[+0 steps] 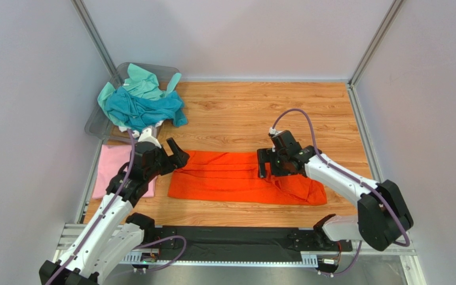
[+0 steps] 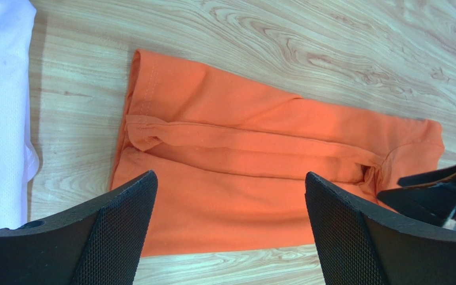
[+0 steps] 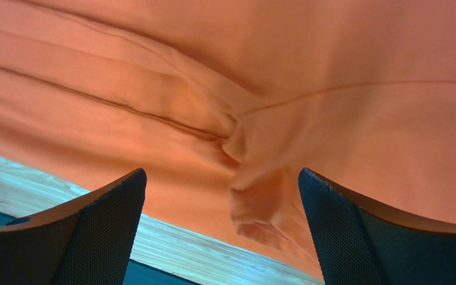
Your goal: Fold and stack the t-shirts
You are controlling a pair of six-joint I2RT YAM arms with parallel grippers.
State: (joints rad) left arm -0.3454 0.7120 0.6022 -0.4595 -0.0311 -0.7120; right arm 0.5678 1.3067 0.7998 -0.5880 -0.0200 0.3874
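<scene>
The bright orange t-shirt (image 1: pixel 242 178) lies folded into a long band across the middle of the wooden table; it also shows in the left wrist view (image 2: pixel 260 154) and fills the right wrist view (image 3: pixel 272 89). My left gripper (image 1: pixel 174 155) hovers open and empty over the shirt's left end. My right gripper (image 1: pixel 264 163) hovers open and empty over the right part of the shirt, above a bunched sleeve fold (image 3: pixel 254 196). The pale pink t-shirt (image 1: pixel 110 169) lies folded flat at the left edge. Teal and mint green t-shirts (image 1: pixel 141 101) are heaped at the back left.
The grey see-through plastic bin (image 1: pixel 96 123) stands at the back left under the heap of shirts. Grey walls close in the table on the left, back and right. A black strip (image 1: pixel 236 240) runs along the near edge between the arm bases.
</scene>
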